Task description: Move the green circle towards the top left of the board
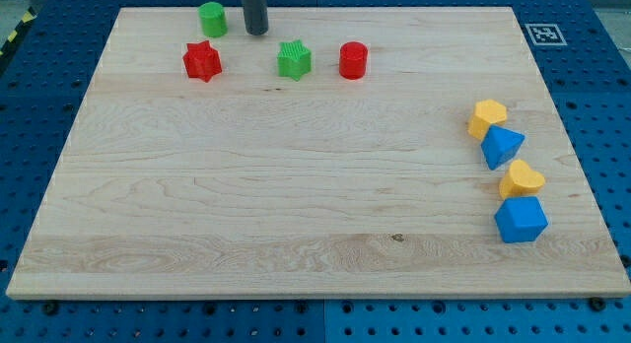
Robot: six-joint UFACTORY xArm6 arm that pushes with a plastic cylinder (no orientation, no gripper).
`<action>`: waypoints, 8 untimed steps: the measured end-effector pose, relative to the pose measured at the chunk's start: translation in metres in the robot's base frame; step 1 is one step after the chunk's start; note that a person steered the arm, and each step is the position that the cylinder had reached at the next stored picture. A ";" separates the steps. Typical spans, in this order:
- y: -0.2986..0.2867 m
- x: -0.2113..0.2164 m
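The green circle (212, 19) stands near the view's top left of the wooden board (296, 205). My tip (256, 32) is just to the right of it, with a small gap between them. A red star (202, 61) lies below the green circle. A green star (294, 60) lies below and to the right of my tip.
A red circle (353, 60) sits right of the green star. At the view's right stand a yellow hexagon (487, 117), a blue triangle-like block (503, 147), a yellow heart (521, 179) and a blue cube (520, 220).
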State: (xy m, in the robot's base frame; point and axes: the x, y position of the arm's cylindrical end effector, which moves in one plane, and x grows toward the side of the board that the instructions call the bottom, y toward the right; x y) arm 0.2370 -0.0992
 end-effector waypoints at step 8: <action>-0.059 -0.025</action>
State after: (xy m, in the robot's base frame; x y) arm 0.2124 -0.1587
